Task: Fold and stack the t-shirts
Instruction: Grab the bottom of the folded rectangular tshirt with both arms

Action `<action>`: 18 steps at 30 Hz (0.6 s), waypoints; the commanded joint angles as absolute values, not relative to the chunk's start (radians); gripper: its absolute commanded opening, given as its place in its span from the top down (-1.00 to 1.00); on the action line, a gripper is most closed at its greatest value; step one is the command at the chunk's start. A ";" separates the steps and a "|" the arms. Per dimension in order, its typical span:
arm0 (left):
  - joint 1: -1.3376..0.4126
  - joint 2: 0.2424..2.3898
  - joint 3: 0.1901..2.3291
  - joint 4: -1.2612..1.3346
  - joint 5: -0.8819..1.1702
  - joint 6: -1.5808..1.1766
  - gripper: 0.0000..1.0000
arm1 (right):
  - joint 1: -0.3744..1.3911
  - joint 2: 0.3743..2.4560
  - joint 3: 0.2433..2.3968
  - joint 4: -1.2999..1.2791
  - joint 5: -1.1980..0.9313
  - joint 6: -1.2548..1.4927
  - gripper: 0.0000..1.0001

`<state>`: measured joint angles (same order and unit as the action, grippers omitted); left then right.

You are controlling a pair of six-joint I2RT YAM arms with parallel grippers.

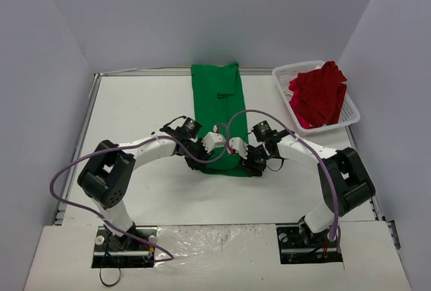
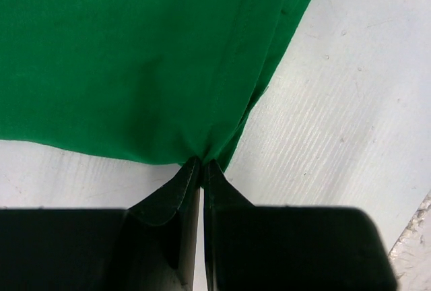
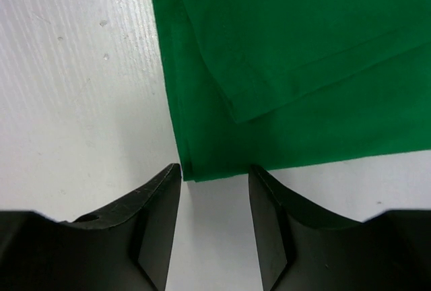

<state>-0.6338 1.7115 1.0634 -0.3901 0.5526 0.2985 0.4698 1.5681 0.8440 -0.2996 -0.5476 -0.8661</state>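
Left gripper (image 2: pixel 201 164) is clamped tight on the green shirt (image 2: pixel 135 55). It's pinching the near left corner, so the cloth bunches into little creases right at the tips. Right gripper (image 3: pixel 214 173) is about half open and has hold of nothing. Its fingers sit either side of the shirt's near right corner, which lies flat on the table (image 3: pixel 67 69) with the hem just at the tips. The green shirt itself is folded into a long strip running from the grippers out to the table's far edge. Red shirt (image 1: pixel 318 95) is crumpled in a white basket (image 1: pixel 285 74), off to the right of the green shirt's far end.
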 commanded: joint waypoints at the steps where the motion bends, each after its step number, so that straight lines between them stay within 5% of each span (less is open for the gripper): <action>1: -0.630 1.720 1.080 -0.388 0.603 0.279 0.95 | 0.509 1.589 0.848 -0.316 -0.532 -0.877 0.18; 18: -0.621 1.761 1.109 -0.408 0.655 0.282 0.95 | 0.528 1.644 0.848 -0.316 -0.506 -0.874 0.21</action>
<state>-0.6178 1.7580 1.0668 -0.3920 0.6064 0.2760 0.5056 1.6047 0.8452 -0.2947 -0.5270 -0.8696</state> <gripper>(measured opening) 0.035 0.401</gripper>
